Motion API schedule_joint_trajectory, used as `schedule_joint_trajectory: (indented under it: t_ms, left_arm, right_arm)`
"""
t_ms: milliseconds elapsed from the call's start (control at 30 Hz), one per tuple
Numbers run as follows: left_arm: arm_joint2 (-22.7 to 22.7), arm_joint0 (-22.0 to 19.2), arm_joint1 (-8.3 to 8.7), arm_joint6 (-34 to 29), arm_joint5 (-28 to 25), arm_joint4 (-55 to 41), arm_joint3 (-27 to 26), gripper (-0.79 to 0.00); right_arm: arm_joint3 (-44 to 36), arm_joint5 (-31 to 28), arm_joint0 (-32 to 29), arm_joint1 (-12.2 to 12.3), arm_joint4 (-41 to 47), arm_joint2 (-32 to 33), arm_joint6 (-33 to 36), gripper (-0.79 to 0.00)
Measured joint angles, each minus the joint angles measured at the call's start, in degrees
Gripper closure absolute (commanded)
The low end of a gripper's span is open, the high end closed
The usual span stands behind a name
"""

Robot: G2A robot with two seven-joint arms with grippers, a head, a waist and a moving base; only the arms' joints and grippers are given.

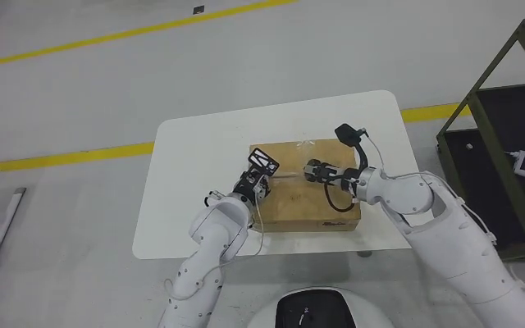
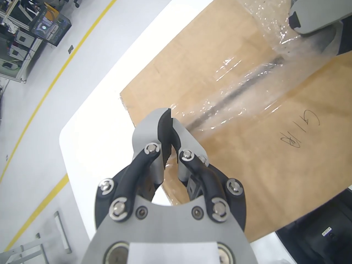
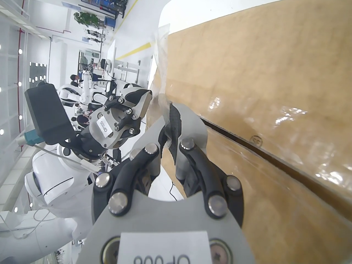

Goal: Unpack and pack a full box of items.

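A white worktop (image 1: 189,180) with rounded corners carries a single brown cardboard box (image 1: 308,209), which sits toward the robot's side of the surface, its long side running across in the top view. The box is closed: its two top flaps meet along a dark seam (image 3: 275,160) down the middle of the lid. One flap bears a few handwritten marks in dark pen (image 2: 301,131). A strip of clear, wrinkled tape (image 2: 247,83) lies over the seam, shiny and crumpled, and part of it stands up off the cardboard rather than lying flat. The two arms come in over the lid from opposite sides, and their hands are near each other above the seam. The right hand (image 3: 172,116) is low over the lid with its fingers clenched on a loose length of the tape, which rises as a thin clear film from between the dark pads (image 3: 173,127). The left hand (image 2: 168,122) is at the end of the seam by the box's edge, its fingers pressed together. The crumpled end of the tape reaches right up to its tips, though I cannot tell whether any film is caught between them.
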Motion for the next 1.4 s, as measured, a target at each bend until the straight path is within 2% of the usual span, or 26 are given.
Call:
schedule_joint_trajectory:
  t_ms: [133,200,267,333,667,733,767,867,933,1033,1067,1200,1300,1367,1400]
  left_arm:
    - [0.35,0.00,0.03,-0.77,-0.77,0.64,0.08,0.000]
    - [0.42,0.02,0.05,-1.15,-1.03,0.85,0.18,0.000]
    - [0.43,0.03,0.05,-1.20,-1.03,0.84,0.29,0.000]
    - [0.46,0.01,0.04,-1.20,-0.93,0.93,0.49,0.000]
    - [0.76,-0.22,-0.02,-0.90,-1.07,0.86,0.78,0.000]
    - [0.79,-0.21,-0.02,-0.82,-1.17,0.78,0.68,0.000]
    - [0.80,-0.20,-0.02,-0.80,-1.25,0.77,0.64,0.000]
    - [0.80,-0.15,-0.01,-0.81,-1.49,0.69,0.59,0.000]
    - [0.89,-0.13,-0.01,-0.79,-1.60,0.66,0.51,0.000]
    - [0.95,-0.12,-0.01,-0.74,-1.73,0.64,0.43,0.000]
    - [0.98,-0.12,-0.02,-0.74,-1.78,0.63,0.35,-0.025]
    - [1.28,-0.03,-0.04,-0.65,-2.28,0.16,-0.20,-0.037]
    - [1.96,-0.23,-0.14,-0.65,-2.77,-0.22,-0.42,-0.092]
    - [2.60,-0.56,-0.22,-0.64,-3.16,-0.26,-0.36,-0.089]
    - [3.05,-0.77,-0.28,-0.62,-3.37,-0.26,-0.30,-0.089]
  right_arm:
    - [0.12,0.18,0.11,-0.03,-0.09,-0.06,0.17,-0.117]
    - [0.19,0.35,0.15,-0.03,-0.11,-0.01,0.28,-0.249]
    - [0.27,0.43,0.20,-0.01,-0.13,0.13,0.36,-0.336]
    - [0.24,0.58,0.19,0.02,0.12,0.51,0.43,-0.372]
    - [-2.04,2.89,-1.96,1.12,1.18,7.06,0.88,-0.391]
    - [-3.03,3.19,-3.03,1.49,1.78,9.35,0.89,-0.434]
    - [-3.49,3.19,-3.53,1.64,2.18,10.37,0.99,-0.425]
    - [-5.06,3.47,-5.09,2.16,2.84,13.51,1.67,-0.462]
    - [-5.93,4.02,-5.97,2.52,3.46,15.86,2.10,-0.517]
    - [-6.37,5.18,-7.22,2.88,6.50,19.65,2.41,-0.440]
    - [-6.29,5.69,-7.57,2.97,7.79,20.87,2.46,-0.388]
    - [-4.50,9.31,-8.45,3.15,16.45,25.46,4.39,-0.379]
    - [-2.52,10.84,-7.88,3.37,19.37,26.45,6.09,-0.388]
    - [-1.71,11.32,-7.57,3.50,19.47,26.38,6.41,-0.440]
    - [-1.31,11.40,-7.46,3.57,19.47,26.27,6.51,-0.493]
